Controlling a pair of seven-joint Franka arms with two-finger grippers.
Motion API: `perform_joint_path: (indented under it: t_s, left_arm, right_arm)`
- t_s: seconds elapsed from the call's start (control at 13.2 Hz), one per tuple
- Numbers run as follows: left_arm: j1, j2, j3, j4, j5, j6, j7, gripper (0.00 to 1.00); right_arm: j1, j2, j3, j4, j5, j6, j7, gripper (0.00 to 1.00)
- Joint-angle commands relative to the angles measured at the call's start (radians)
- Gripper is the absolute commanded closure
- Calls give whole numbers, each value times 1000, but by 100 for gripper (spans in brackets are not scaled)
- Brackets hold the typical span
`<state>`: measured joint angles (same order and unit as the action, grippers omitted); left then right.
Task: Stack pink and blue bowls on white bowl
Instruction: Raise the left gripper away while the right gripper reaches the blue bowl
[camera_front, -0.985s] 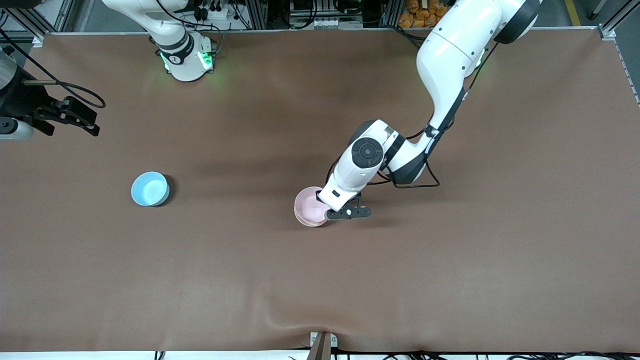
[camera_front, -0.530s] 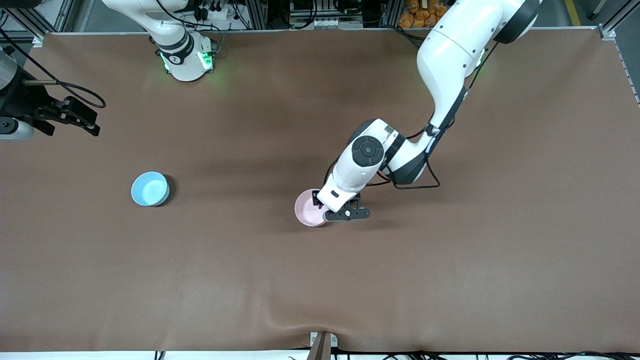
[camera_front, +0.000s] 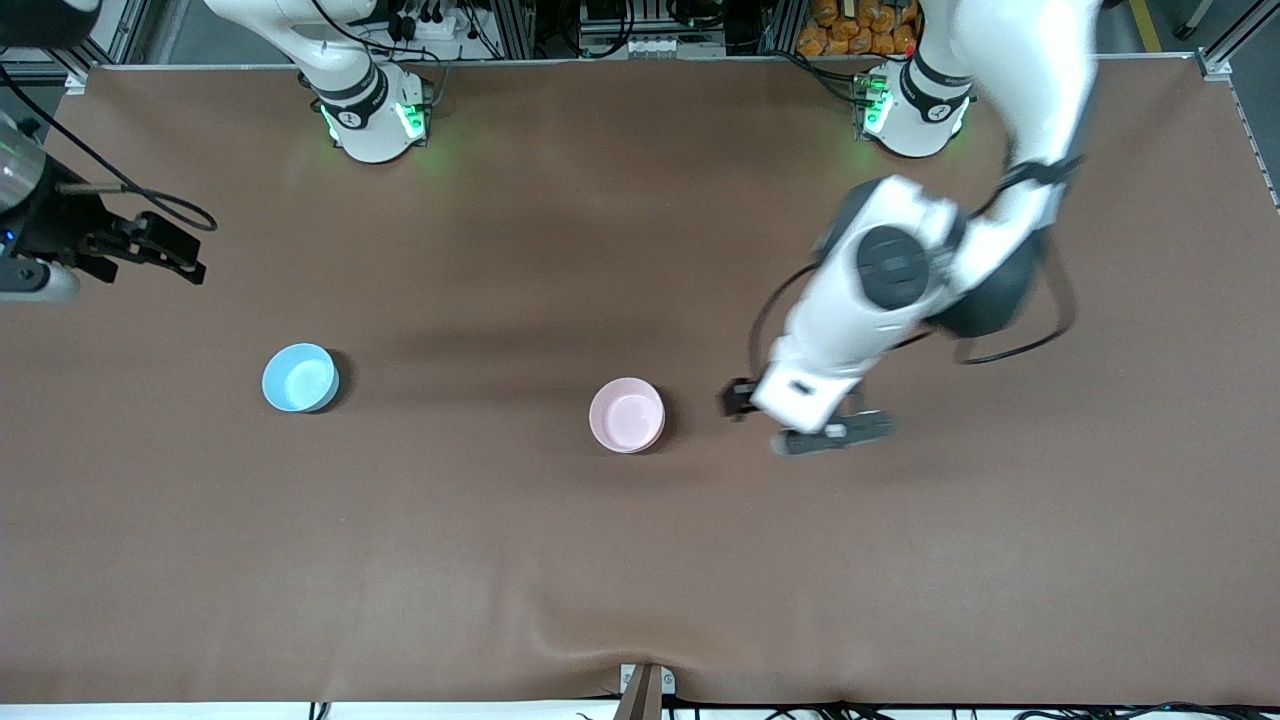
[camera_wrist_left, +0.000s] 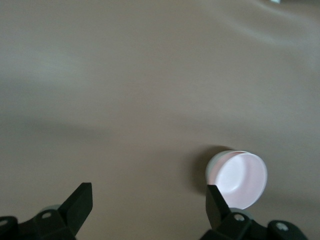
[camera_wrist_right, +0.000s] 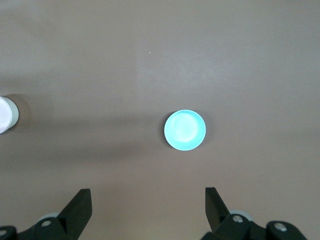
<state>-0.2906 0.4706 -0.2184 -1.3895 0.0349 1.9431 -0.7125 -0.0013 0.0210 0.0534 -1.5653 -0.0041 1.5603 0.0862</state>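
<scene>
The pink bowl (camera_front: 627, 414) sits nested in the white bowl (camera_front: 650, 437) mid-table. The left gripper (camera_front: 805, 420), fingers wide and empty, hangs beside it toward the left arm's end. The blue bowl (camera_front: 299, 377) lies well apart toward the right arm's end, where the right gripper (camera_front: 160, 250) waits, spread wide.

Brown-covered worktop (camera_front: 640, 560) carries two items: pink bowl (camera_front: 627, 415) stacked on white bowl mid-worktop, blue bowl (camera_front: 299, 377) well apart toward right arm's end.
</scene>
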Motion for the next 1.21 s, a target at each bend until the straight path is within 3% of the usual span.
perform_joint_path:
  t_s: [0.0, 0.3, 0.61, 0.83, 1.14]
  left_arm:
    - [88, -128, -7, -39, 3, -143, 115, 0]
    - [204, -262, -7, -39, 3, -318, 260, 0]
    - [304, -348, -9, -42, -1, -386, 367, 0]
    - [352, -386, -10, -55, -1, -392, 389, 0]
    - [390, -418, -7, -66, -3, -400, 425, 0]
  right_arm:
    - [-12, 43, 5, 28, -8, 1, -11, 0]
    - [-43, 147, -1, 30, -22, 10, -10, 0]
    - [-92, 157, 0, -100, -14, 102, -9, 0]
    - [-149, 168, 0, -251, -7, 268, -149, 0]
    - [-195, 218, 2, -436, -4, 577, -180, 0]
